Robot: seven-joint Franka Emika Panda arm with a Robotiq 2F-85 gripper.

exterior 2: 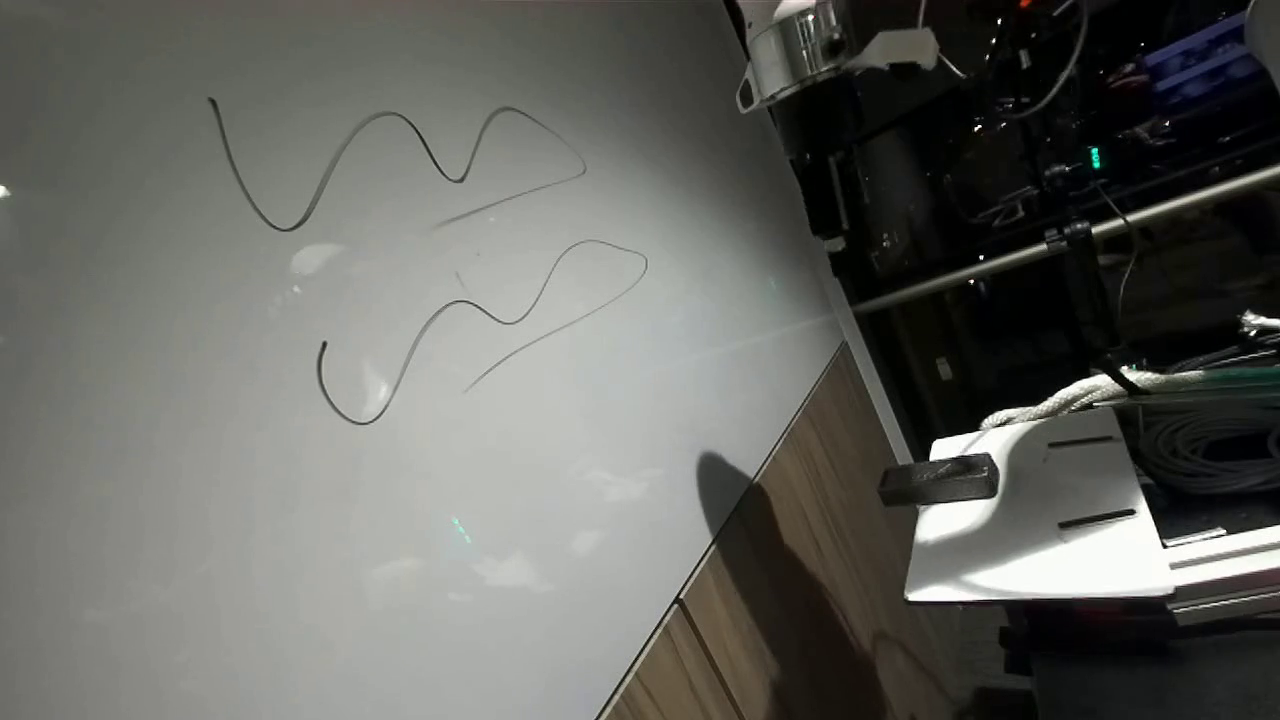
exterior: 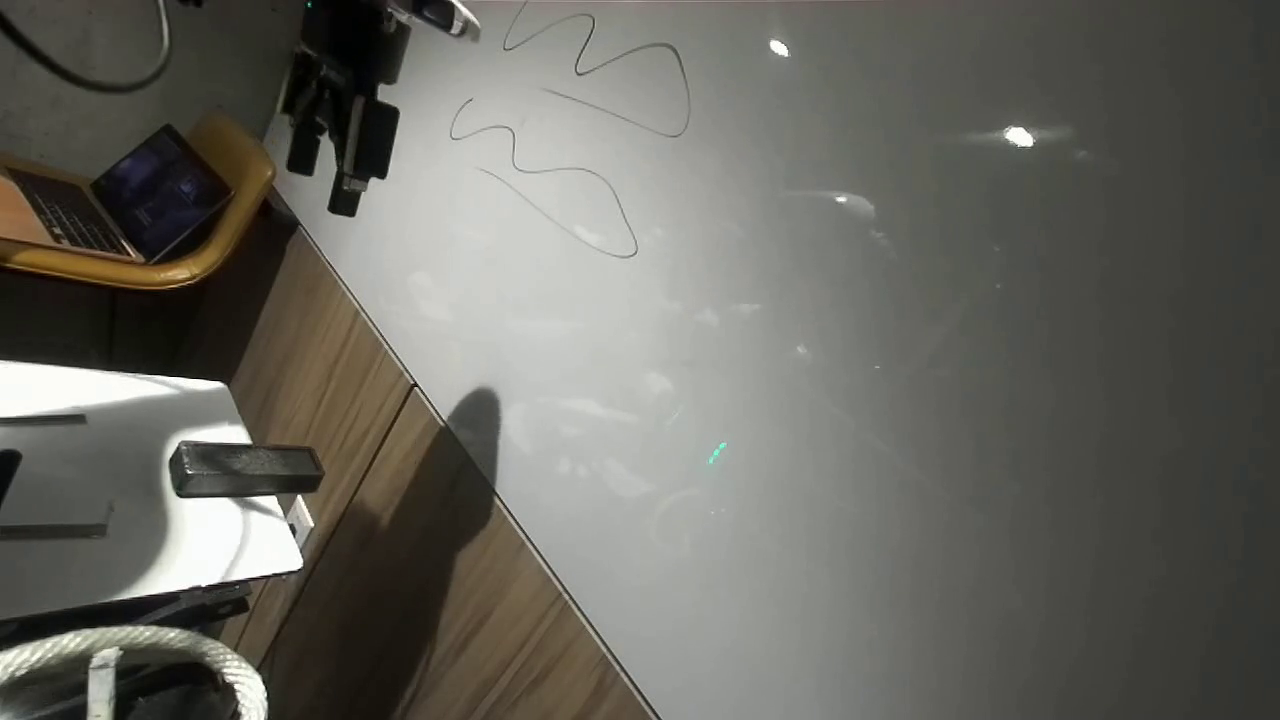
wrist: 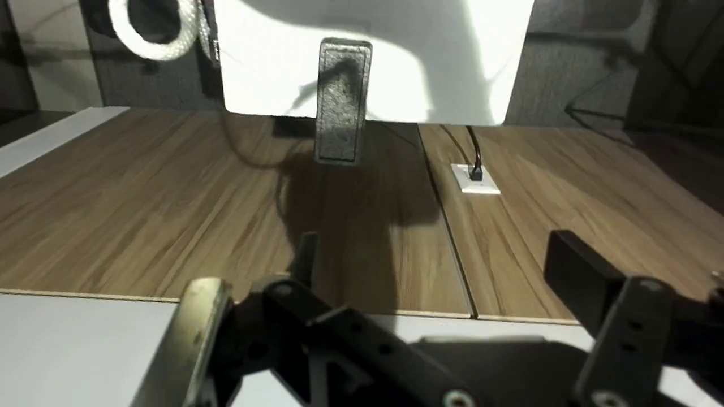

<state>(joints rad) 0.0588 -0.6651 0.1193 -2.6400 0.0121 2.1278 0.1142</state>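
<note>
My gripper (wrist: 441,260) is black and its two fingers stand wide apart in the wrist view, with nothing between them. It also shows at the top of both exterior views (exterior: 335,165) (exterior 2: 835,215), near the edge of a glossy white surface (exterior: 900,400). Two thin black wavy lines are drawn on that surface, an upper one (exterior 2: 390,113) and a lower one (exterior 2: 461,301). A dark rectangular block (wrist: 342,102) lies on a white panel (wrist: 271,85) and sticks out past its edge, apart from the gripper. A pale gold bar (wrist: 192,333) is beside the left finger.
Wood-grain panels (wrist: 169,198) with a dark seam border the white surface. A white outlet plate (wrist: 481,187) with a plugged cable is on the wood. A laptop (exterior: 75,215) rests on a yellow-brown chair (exterior: 255,165). Thick white rope (exterior: 180,640) is by the panel.
</note>
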